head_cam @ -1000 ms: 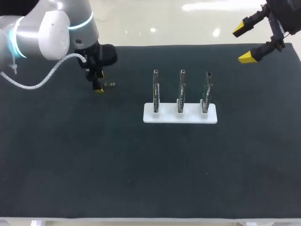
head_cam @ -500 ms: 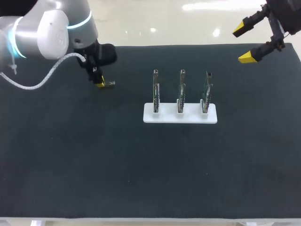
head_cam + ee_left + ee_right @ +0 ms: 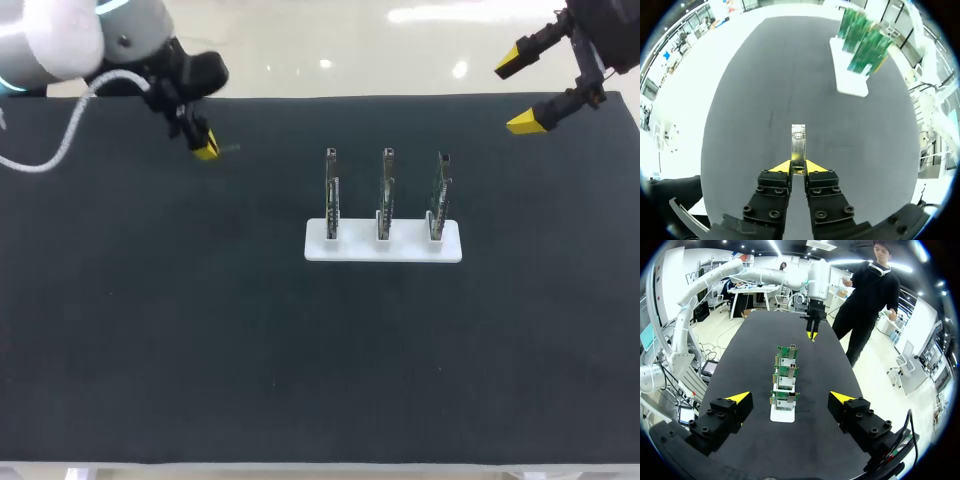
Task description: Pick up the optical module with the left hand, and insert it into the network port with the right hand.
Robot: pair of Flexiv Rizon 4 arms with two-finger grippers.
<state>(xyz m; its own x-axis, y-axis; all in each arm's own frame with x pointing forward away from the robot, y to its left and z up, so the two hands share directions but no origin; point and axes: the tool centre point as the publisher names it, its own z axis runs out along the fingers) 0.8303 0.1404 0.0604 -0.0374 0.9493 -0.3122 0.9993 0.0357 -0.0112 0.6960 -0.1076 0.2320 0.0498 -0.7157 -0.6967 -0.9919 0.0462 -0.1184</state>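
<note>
White rack (image 3: 383,243), centre: three upright circuit boards (image 3: 387,190). My left gripper (image 3: 205,150), upper left, pinches optical module (image 3: 798,145); right gripper (image 3: 515,92) splayed; black table (image 3: 300,350)

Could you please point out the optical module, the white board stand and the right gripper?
optical module (image 3: 798,145): left wrist view, middle of its metal body.
white board stand (image 3: 357,250): head view, bare part of its base.
right gripper (image 3: 520,92): head view, midway between its yellow tips.
</note>
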